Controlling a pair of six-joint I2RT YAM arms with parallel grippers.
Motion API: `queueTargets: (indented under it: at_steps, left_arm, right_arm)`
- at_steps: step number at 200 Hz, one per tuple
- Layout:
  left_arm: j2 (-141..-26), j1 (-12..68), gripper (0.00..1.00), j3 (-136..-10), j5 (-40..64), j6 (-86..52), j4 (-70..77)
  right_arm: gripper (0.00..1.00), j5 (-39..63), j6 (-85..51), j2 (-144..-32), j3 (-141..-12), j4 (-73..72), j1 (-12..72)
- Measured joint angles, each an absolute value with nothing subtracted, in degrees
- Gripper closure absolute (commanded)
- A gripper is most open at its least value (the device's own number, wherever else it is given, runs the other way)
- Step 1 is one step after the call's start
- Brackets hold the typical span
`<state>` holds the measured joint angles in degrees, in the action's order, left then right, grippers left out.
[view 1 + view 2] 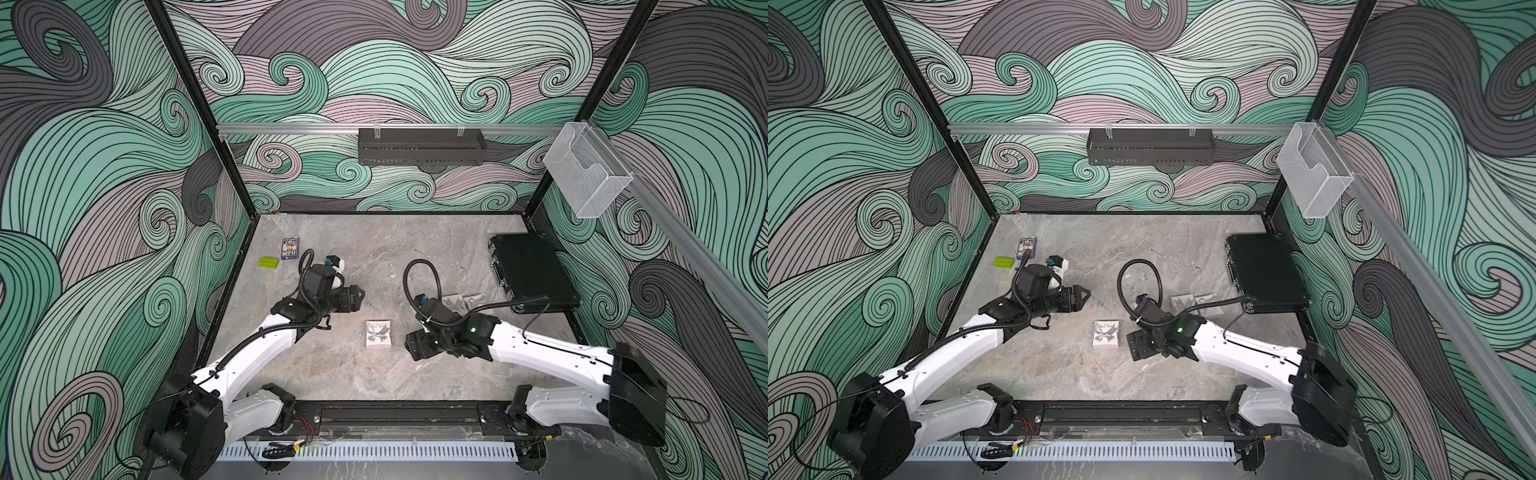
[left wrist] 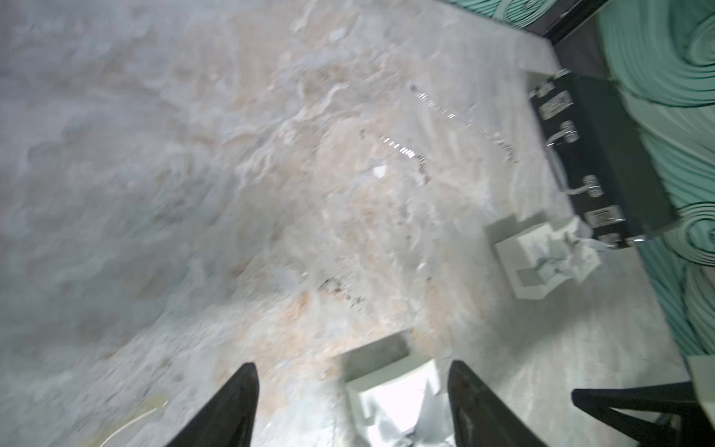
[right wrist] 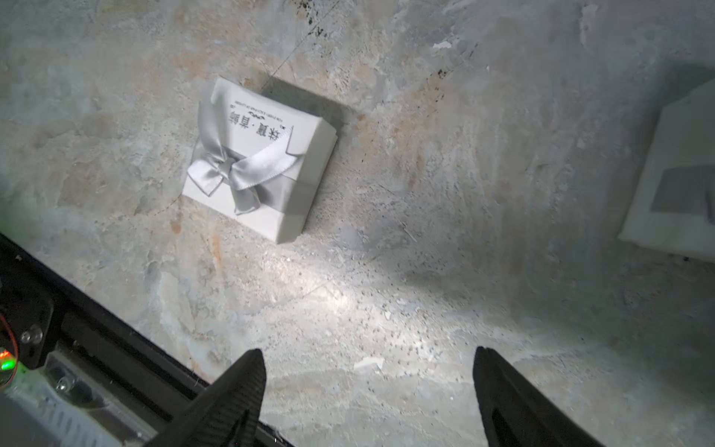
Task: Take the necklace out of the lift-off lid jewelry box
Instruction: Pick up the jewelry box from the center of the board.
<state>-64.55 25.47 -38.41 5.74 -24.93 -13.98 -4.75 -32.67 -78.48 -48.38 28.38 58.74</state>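
My left end effector (image 2: 354,367) is open and empty. Right of it, near, is the jewelry box (image 3: 259,154), lid (image 3: 271,127) on, ribbon-tied. My right end effector (image 3: 368,351), past that, is open and empty. I can't see the necklace. A loose chain (image 2: 404,150) on the desk (image 2: 154,193) ahead of my left may be it. I'd hold the box down, pinch the lid sides, lift straight.

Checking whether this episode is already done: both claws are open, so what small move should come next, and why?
Probably move both claws in to open the jewelry box, as its lid is still on. A silver necklace chain lies loose on the marble tabletop, outside any box, and the left claw and right claw are open and hold nothing.
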Motion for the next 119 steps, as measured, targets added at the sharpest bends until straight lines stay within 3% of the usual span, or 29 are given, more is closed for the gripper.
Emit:
queueTargets:
  at_steps: [50,119]
  left_arm:
    - [-60.8,23.4,0.22,-33.2,1.9,-24.9,-15.3]
    - [-58.7,21.1,0.22,-30.7,1.1,-25.1,-12.2]
  right_arm:
    - [0.1,-7.8,-33.6,-95.0,-62.3,27.1,63.3]
    - [0.06,-10.8,-35.7,-103.9,-69.8,29.1,65.3]
